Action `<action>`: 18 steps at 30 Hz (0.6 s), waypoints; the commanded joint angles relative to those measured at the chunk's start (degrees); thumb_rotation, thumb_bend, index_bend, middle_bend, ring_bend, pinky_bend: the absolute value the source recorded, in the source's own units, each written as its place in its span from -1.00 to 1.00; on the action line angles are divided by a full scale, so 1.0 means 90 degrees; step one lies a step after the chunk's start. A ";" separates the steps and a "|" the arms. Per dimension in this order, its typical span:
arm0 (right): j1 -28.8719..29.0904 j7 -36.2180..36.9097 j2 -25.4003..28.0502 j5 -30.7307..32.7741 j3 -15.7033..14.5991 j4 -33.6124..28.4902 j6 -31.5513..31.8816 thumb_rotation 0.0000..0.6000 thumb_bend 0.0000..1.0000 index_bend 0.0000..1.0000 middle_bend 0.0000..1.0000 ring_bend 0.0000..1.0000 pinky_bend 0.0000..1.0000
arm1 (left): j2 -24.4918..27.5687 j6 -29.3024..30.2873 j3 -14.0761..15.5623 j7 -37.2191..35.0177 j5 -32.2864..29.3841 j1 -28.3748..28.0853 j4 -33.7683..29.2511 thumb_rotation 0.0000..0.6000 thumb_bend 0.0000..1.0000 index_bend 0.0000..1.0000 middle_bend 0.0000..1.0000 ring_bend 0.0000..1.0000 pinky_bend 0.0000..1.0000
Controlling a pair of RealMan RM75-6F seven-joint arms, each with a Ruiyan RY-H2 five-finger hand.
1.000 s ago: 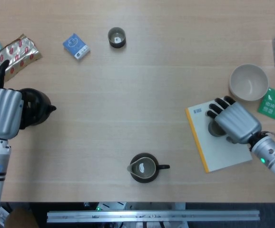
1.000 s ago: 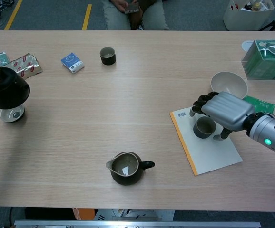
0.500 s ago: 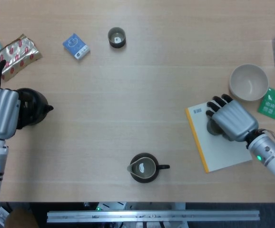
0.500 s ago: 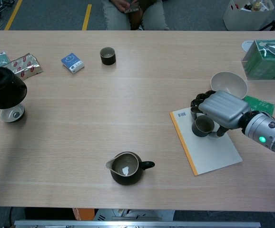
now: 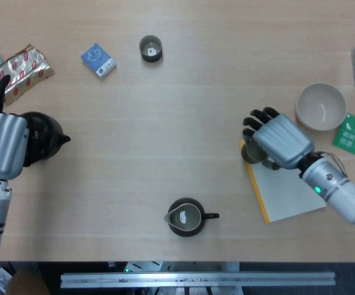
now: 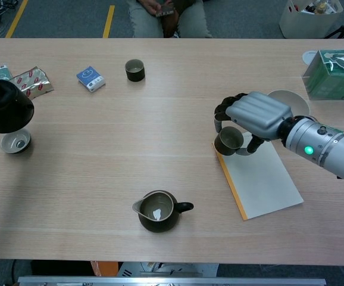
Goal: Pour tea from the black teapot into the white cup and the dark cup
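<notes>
At the table's left edge my left hand (image 5: 2, 147) grips the black teapot (image 5: 44, 137) by its handle, spout pointing right. The chest view shows the teapot (image 6: 5, 107) held above a small white cup (image 6: 15, 142); the head view hides that cup. My right hand (image 5: 277, 141) holds a dark grey cup (image 6: 227, 141) over the far-left corner of a white pad (image 6: 266, 182). In the head view much of this cup (image 5: 252, 154) shows beside the fingers. A second dark cup (image 5: 150, 48) stands alone at the back of the table.
A dark pitcher (image 5: 185, 218) with a little liquid stands near the front edge, centre. A white bowl (image 5: 320, 106) sits behind my right hand, with a green box (image 6: 335, 74) beyond it. A blue packet (image 5: 97, 59) and a foil packet (image 5: 21, 69) lie back left.
My right hand closed on the dark grey cup and carried it left, from the middle of the pad to its far-left corner. The left hand and teapot barely moved.
</notes>
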 commanded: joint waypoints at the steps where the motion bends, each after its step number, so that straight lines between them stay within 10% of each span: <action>1: 0.0281 -0.0258 -0.0183 0.0312 0.0162 -0.0106 -0.0161 1.00 -0.62 -0.07 -0.48 -0.69 -0.60 | 0.0054 -0.0003 -0.0007 0.0063 0.0021 -0.0010 -0.0091 0.99 -0.39 1.00 1.00 0.75 -0.99; 18: 0.1692 -0.1568 -0.1413 0.2119 0.0560 0.0477 -0.0190 1.00 -0.62 -0.07 -0.48 -0.69 -0.60 | 0.0220 -0.0006 -0.0029 0.0420 0.0097 -0.0044 -0.0461 0.99 -0.39 1.00 1.00 0.75 -0.99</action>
